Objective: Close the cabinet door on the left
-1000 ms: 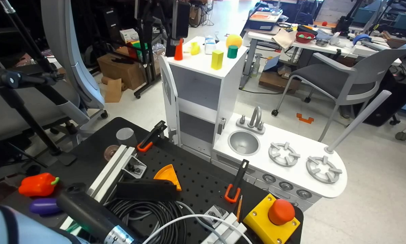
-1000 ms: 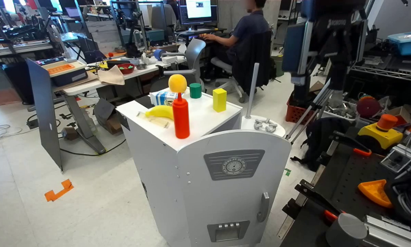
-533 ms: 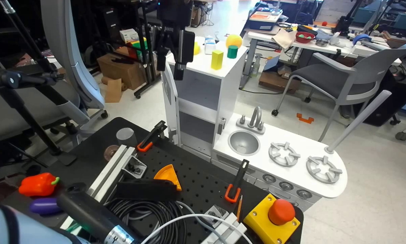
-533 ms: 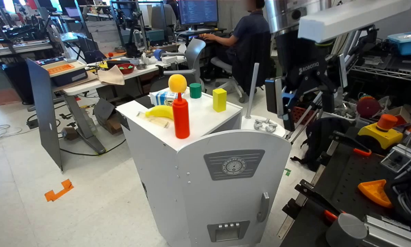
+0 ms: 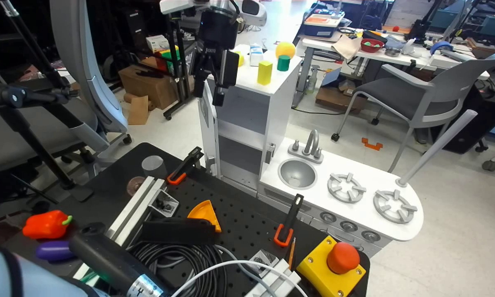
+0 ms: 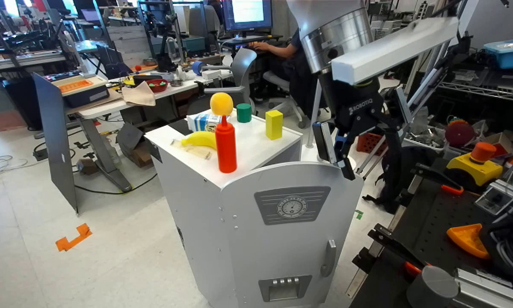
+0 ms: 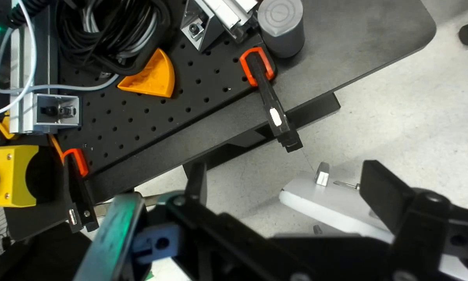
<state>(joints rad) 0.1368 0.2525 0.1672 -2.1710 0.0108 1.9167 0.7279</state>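
The cabinet door (image 5: 207, 119) stands open, swung out from the tall white cabinet (image 5: 280, 105), whose shelves show. Its grey outer face (image 6: 290, 241) with a dial plate and a grey handle (image 6: 330, 259) shows in an exterior view. My gripper (image 5: 209, 93) points down at the door's top. In an exterior view my gripper (image 6: 371, 173) overlaps the door's upper free corner; I cannot tell whether it touches. In the wrist view the jaws stand wide apart with nothing between the fingertips, and the door's white top edge (image 7: 331, 212) lies below, partly behind the right finger (image 7: 386, 195).
A red bottle (image 6: 226, 147), a banana (image 6: 200, 139) and a yellow block (image 6: 274, 125) stand on the cabinet top. The black table (image 7: 358, 35) with a clamp (image 7: 271, 97) lies close to the door's free edge. The low counter has a sink (image 5: 297, 173).
My gripper has come down into view and moved toward the door's top free corner, now lower and closer to it. The door has not visibly moved.
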